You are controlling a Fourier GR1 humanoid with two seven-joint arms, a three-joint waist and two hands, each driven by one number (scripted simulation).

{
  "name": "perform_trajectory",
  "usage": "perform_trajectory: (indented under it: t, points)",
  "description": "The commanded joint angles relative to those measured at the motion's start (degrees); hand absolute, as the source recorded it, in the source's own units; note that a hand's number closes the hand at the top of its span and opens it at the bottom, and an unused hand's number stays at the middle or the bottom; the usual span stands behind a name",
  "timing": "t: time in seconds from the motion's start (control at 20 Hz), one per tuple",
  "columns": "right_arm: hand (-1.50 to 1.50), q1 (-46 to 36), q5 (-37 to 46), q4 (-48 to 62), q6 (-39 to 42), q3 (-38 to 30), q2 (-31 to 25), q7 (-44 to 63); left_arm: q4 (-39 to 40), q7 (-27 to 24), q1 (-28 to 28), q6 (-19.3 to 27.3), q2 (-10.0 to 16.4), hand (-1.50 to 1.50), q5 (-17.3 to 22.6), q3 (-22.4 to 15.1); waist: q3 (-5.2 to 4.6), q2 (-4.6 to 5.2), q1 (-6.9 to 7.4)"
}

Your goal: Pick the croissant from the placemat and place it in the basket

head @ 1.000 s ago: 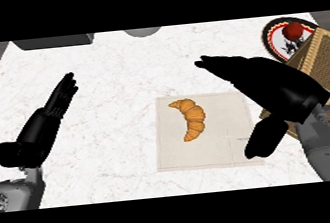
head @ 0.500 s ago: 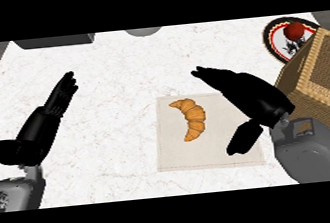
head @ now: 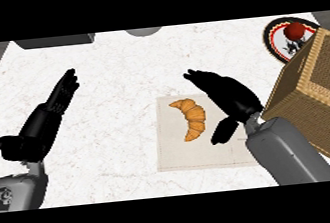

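A golden croissant (head: 190, 117) lies on the beige placemat (head: 179, 155) at the counter's middle. My right hand (head: 226, 97) hovers open just right of the croissant, fingers straight and pointing up-left, thumb hanging down beside the pastry's lower end; it is not closed on anything. The wicker basket (head: 322, 93) stands at the right edge, close behind that hand. My left hand (head: 46, 117) rests open at the left, fingers up, far from the placemat.
A round plate (head: 283, 37) with a dark pattern and a red fruit (head: 296, 31) sits at the back right, partly behind the basket. A grey block (head: 54, 41) and a grey round object (head: 142, 31) lie along the counter's far edge.
My right hand has moved left, closer to the croissant, and its forearm has come further into view. The croissant and the left hand have stayed put.
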Motion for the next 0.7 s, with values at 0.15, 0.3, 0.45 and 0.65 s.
perform_trajectory:
  t: [0.15, 0.3, 0.45, 0.65]
  points:
    - [-1.5, 0.15, 2.23, -0.92, 2.55, -2.25, 3.17, -2.1, -2.32, -0.18, 2.27, -2.12, -1.43, 0.0, -1.67, 1.0, -0.01, -0.11, -0.18]
    - [-1.5, 1.54, 3.48, 2.19, -1.27, -1.62, 4.92, -6.21, 1.02, 0.89, -1.18, -4.85, 1.22, 0.0, 1.31, 5.45, -0.01, -0.07, -0.15]
    - [-1.5, 5.51, 3.64, -1.78, 0.53, -2.52, 1.98, -8.7, -2.21, 1.06, 0.52, 0.24, -4.45, 0.0, -4.21, 0.27, 0.0, -0.13, -0.28]
    - [-1.5, 1.18, 6.79, 4.99, -0.65, -3.92, 5.55, -8.3, -3.71, 1.35, 3.02, -3.16, -3.22, 0.0, -2.64, 2.58, 0.0, -0.07, 0.03]
